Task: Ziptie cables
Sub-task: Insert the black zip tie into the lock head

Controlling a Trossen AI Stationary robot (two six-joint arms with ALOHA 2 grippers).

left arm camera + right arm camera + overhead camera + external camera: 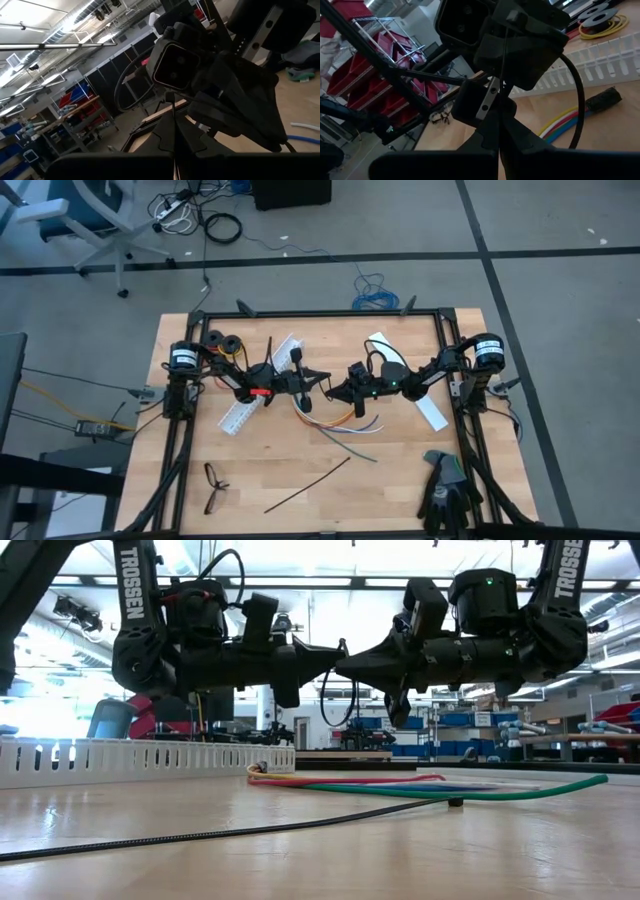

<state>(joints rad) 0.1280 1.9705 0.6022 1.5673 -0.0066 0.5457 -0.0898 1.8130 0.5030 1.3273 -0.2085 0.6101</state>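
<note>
- Both grippers hang above the table's middle, tip to tip: left gripper [322, 379] and right gripper [334, 391], fingers closed. A thin dark strip, probably a ziptie, seems pinched between them in the wrist views; I can't be sure.
- The cables [335, 422] lie loose on the table just below and near of the tips.
- Another ziptie [306, 485] lies nearer.
- Judged: cables light, floppy, apt to splay; gather mid-bundle. Zipties springy, slick; pinch near an end.
- Wooden table [400, 480], smooth; workshop shelving behind.
</note>
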